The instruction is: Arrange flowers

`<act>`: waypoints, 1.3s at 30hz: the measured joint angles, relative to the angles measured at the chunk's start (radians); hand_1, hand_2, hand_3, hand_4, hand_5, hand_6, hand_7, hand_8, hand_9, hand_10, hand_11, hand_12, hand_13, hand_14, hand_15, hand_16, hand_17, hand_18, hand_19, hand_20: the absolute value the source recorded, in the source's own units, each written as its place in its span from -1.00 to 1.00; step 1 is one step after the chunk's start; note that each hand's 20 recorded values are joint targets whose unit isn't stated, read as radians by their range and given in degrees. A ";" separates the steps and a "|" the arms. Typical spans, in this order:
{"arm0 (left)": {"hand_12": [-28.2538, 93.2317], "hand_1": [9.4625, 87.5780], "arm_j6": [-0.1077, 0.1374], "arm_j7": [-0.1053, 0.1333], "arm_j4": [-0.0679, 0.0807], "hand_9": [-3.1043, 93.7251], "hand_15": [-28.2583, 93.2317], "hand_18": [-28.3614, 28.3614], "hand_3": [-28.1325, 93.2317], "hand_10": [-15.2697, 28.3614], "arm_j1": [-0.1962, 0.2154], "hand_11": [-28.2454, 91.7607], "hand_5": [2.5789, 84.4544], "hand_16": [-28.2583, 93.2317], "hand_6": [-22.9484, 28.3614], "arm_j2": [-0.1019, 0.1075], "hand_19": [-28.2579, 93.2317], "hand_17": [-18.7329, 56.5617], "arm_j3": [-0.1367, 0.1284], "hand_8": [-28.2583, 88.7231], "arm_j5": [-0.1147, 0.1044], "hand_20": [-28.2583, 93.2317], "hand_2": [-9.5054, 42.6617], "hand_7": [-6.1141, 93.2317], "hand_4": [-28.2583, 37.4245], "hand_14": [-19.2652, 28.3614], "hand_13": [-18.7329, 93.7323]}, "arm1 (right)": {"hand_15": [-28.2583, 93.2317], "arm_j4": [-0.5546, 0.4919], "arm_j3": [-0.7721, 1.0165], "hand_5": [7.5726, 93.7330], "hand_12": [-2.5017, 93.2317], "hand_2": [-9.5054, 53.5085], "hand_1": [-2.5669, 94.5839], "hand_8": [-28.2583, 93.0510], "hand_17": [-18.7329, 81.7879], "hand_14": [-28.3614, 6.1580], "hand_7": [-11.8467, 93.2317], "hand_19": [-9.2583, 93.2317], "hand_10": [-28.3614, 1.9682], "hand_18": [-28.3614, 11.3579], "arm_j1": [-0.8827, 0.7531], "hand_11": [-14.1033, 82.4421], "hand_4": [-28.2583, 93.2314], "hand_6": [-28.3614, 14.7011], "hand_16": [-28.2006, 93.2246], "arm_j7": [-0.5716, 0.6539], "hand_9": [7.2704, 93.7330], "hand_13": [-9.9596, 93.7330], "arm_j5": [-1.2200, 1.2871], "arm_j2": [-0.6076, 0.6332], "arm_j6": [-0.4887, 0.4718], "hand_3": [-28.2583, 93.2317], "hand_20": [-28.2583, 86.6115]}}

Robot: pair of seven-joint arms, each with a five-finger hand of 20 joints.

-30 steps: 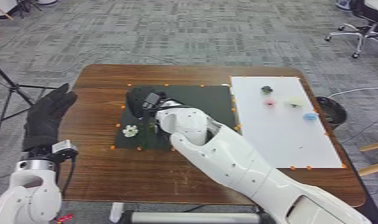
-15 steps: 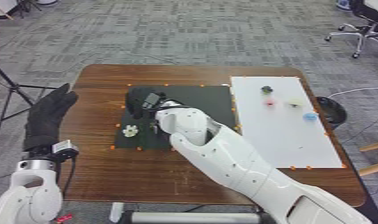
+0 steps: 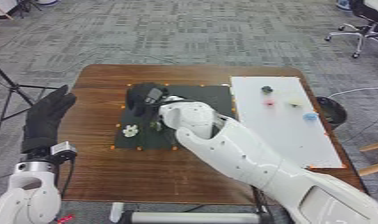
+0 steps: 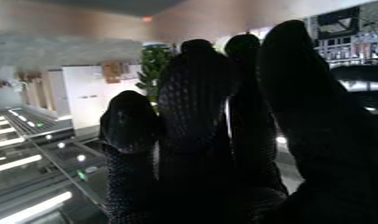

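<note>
Right fingers (image 3: 135, 95) over black mat (image 3: 187, 92), white flower (image 3: 129, 131) nearby, bin (image 3: 333, 113) beside table (image 3: 104, 172)

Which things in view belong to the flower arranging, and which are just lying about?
For the job, by my reading:
- white flower
- dark mat
- white sheet
- pink flower
- pale yellow flower
- blue flower
- small dark piece

Likely just around:
- black bin
- tripod
- office chair

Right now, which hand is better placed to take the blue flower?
Probably the right hand: the blue flower lies well to the right, and the left hand is at far left.
</note>
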 measured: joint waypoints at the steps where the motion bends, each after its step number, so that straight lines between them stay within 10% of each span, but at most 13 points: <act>1: -0.33 -0.88 0.000 0.000 0.000 -0.02 -0.32 0.40 0.68 0.30 0.001 -0.26 0.01 -0.49 -0.04 0.000 -0.44 -0.40 0.000 -0.64 0.000 -0.27 -0.73 -0.66 -1.00 0.44 -0.03 | 0.21 -0.024 -0.004 0.23 -0.65 -0.96 -0.06 -0.69 0.09 0.05 -0.47 0.60 0.01 -0.57 0.010 -0.52 -0.76 0.36 -0.05 0.000 0.26 0.57 0.019 0.017 -0.006 0.54 0.37; 15: -0.33 -0.87 -0.011 -0.005 -0.013 -0.01 -0.31 0.40 0.68 0.30 0.029 -0.25 0.02 -0.49 -0.04 -0.018 -0.44 -0.40 -0.038 -0.64 0.002 -0.27 -0.77 -0.66 -1.00 0.45 -0.02 | 0.07 -0.506 0.279 -0.12 -0.60 -1.00 -0.35 -0.62 -0.14 -0.28 -0.62 0.35 -0.20 -0.71 -0.048 -0.59 -0.78 0.14 -0.06 0.077 -0.12 0.27 0.261 0.445 -0.060 0.55 0.35; 19: -0.33 -0.86 -0.029 -0.004 -0.022 -0.01 -0.31 0.40 0.68 0.30 0.059 -0.25 0.02 -0.49 -0.05 -0.031 -0.44 -0.40 -0.070 -0.64 0.002 -0.27 -0.76 -0.66 -1.00 0.46 -0.02 | 0.08 -0.500 0.417 -0.13 -0.60 -1.00 -0.35 -0.62 -0.14 -0.29 -0.62 0.36 -0.21 -0.72 -0.155 -0.59 -0.79 0.14 -0.06 0.135 -0.14 0.27 0.248 0.570 -0.057 0.56 0.36; 27: -0.33 -0.86 -0.015 -0.012 -0.019 -0.01 -0.31 0.40 0.67 0.30 0.049 -0.25 0.02 -0.49 -0.05 -0.025 -0.44 -0.40 -0.021 -0.64 0.004 -0.27 -0.76 -0.66 -1.00 0.46 -0.02 | 0.11 -0.361 0.594 -0.10 -0.59 -1.00 -0.31 -0.62 -0.13 -0.24 -0.59 0.39 -0.18 -0.71 -0.364 -0.59 -0.81 0.15 -0.06 0.180 -0.12 0.30 0.085 0.707 -0.052 0.58 0.37; 39: -0.33 -0.86 -0.009 -0.015 -0.024 -0.01 -0.30 0.40 0.67 0.30 0.050 -0.25 0.02 -0.49 -0.05 -0.025 -0.44 -0.40 -0.025 -0.64 0.006 -0.27 -0.76 -0.65 -1.00 0.47 -0.01 | 0.15 -0.397 0.938 -0.07 -0.58 -1.00 -0.30 -0.63 -0.11 -0.22 -0.55 0.42 -0.18 -0.70 -0.707 -0.58 -0.82 0.19 -0.07 0.256 -0.07 0.34 0.117 0.731 -0.026 0.59 0.38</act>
